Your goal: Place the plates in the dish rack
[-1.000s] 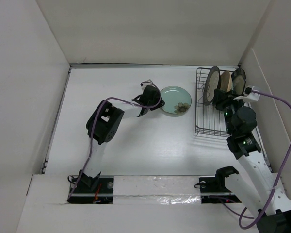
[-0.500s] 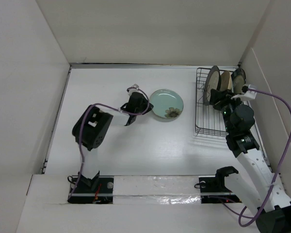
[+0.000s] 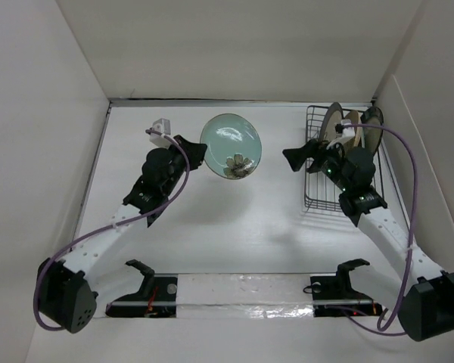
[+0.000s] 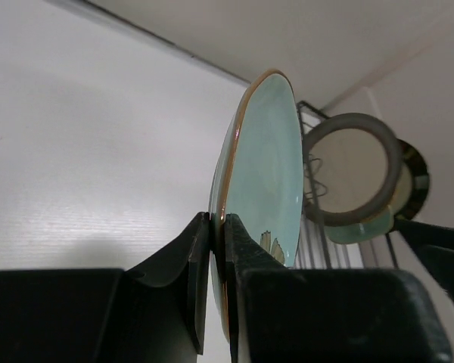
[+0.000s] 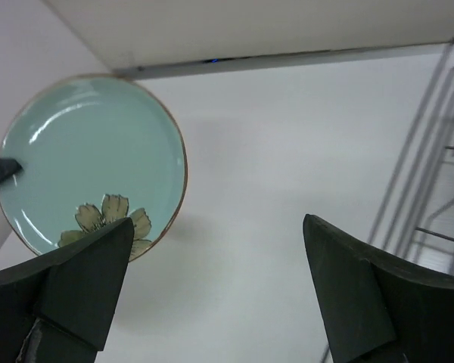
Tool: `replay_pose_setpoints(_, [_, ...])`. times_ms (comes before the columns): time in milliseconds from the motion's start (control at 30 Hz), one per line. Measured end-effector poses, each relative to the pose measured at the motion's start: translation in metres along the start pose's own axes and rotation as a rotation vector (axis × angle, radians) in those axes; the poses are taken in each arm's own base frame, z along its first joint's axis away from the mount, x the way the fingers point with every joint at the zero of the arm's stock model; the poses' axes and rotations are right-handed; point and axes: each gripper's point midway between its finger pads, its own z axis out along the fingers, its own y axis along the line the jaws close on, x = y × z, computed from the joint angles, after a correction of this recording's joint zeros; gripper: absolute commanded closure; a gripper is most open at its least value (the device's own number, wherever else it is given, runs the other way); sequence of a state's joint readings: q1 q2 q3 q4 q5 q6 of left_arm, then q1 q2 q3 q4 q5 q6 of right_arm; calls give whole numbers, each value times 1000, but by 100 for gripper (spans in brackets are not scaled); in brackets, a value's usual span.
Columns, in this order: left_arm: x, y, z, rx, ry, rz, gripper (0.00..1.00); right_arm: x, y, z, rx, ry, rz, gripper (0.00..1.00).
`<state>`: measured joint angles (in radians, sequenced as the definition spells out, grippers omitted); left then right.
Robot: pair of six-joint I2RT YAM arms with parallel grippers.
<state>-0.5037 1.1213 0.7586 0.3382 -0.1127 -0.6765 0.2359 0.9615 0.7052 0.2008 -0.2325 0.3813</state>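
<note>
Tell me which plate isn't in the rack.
The teal flowered plate: the left gripper holds it tilted by its rim, left of the rack, where the other plates stand.

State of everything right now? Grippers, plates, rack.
teal flowered plate: held off the table, tilted face up
left gripper: shut on its rim
right gripper: open, empty, facing that plate
dish rack: near end unfilled
racked plates: standing on edge at far end

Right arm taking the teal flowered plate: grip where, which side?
The free rim of the teal plate, opposite where the left gripper pinches it, coming from the dish rack side. It's held tilted off the table, so the open right gripper can straddle that edge.
</note>
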Motion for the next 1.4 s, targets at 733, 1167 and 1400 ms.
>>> replay_pose_setpoints(733, [15,-52,-61,285,183,30,100,55,74,34,-338,153,62,2])
replay_pose_setpoints(1167, [13,-36,-58,261,181,116,100,83,116,25,-608,240,150,100])
replay_pose_setpoints(1400, [12,-38,-60,245,182,142,53,81,126,18,-653,233,153,100])
